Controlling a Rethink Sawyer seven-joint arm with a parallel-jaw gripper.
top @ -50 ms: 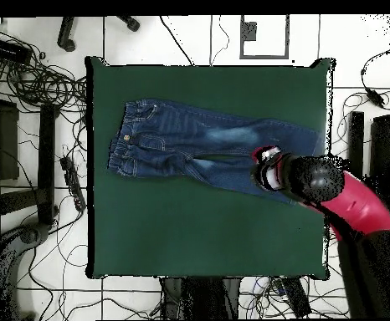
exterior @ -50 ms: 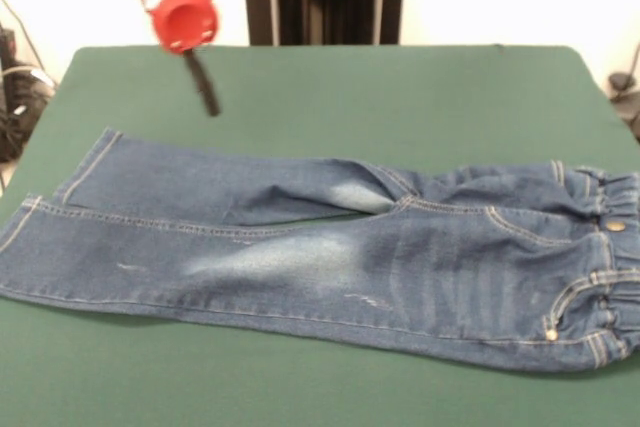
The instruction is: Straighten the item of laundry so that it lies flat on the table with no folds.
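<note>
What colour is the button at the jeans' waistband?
Brass-gold, on the jeans at the button; the front view shows it best.

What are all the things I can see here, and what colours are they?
Jeans: one pair, blue with pale patches, spread across the middle of the table, legs side by side.
Table: one, dark green top, under the jeans.
Cables: many, black, on the tiled floor beside the table.
Arm: one, red and black, reaching over the leg end of the jeans.
Gripper: one, black below a red part, above the table, not touching the jeans.
</note>
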